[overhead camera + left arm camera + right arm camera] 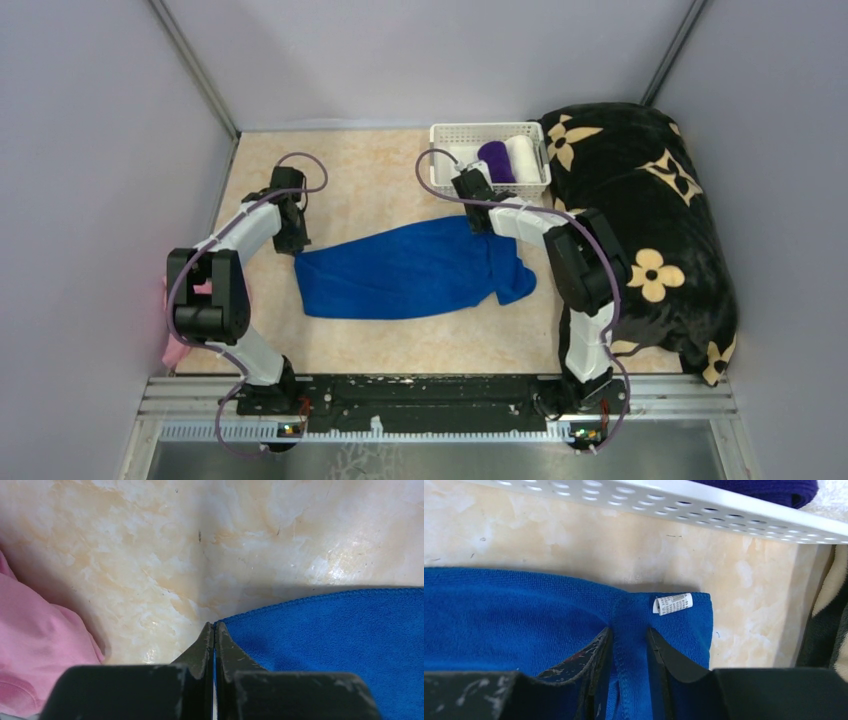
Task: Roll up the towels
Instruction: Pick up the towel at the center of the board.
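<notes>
A bright blue towel [410, 270] lies spread flat across the middle of the table, its right end bunched. My left gripper [293, 240] is at its left end, shut on the towel's corner [214, 625], with a thin strip of blue showing between the fingers. My right gripper [478, 205] is at the towel's far right corner. Its fingers [629, 630] are open over the towel by the hem, just below a white label [672, 603]. A dark purple towel [495, 160] and a cream-white towel [522, 155] lie rolled in the white basket [445, 135].
The perforated basket wall [664, 500] stands just beyond the right gripper. A big black flowered blanket [650, 230] fills the table's right side. A pink cloth [35, 645] lies at the left edge near the left arm. Grey walls enclose the table.
</notes>
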Robot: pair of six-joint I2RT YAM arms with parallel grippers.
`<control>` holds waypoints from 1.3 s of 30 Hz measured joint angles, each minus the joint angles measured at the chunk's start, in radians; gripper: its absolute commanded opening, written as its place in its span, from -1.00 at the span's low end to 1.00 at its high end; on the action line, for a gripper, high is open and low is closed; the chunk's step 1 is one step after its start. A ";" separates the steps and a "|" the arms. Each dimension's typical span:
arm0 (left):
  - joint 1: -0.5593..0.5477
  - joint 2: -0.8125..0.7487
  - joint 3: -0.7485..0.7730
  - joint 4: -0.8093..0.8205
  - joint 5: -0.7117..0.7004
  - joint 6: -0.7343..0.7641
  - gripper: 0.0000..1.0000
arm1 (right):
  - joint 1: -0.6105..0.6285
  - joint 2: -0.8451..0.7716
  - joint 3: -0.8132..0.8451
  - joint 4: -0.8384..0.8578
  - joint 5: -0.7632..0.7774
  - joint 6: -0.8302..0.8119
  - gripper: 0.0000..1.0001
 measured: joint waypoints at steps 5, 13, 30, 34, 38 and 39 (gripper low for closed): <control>0.000 0.000 0.000 0.001 0.007 0.003 -1.00 | 0.023 0.055 0.045 -0.014 0.061 0.005 -0.39; 0.001 0.000 -0.002 0.002 0.013 0.003 -1.00 | 0.030 0.100 0.085 -0.023 0.113 0.004 -0.38; 0.009 -0.016 -0.006 0.004 0.017 0.004 -1.00 | 0.029 0.045 0.095 -0.105 0.193 -0.024 -1.00; 0.020 -0.041 -0.006 0.005 0.015 0.004 -1.00 | 0.013 -0.091 0.087 -0.131 0.167 -0.051 -1.00; 0.039 -0.057 0.002 0.002 0.010 0.003 -1.00 | -0.045 -0.270 0.047 -0.144 0.089 -0.075 -1.00; 0.045 -0.060 0.005 0.001 0.010 0.003 -1.00 | -0.070 -0.316 0.030 -0.144 0.062 -0.082 -1.00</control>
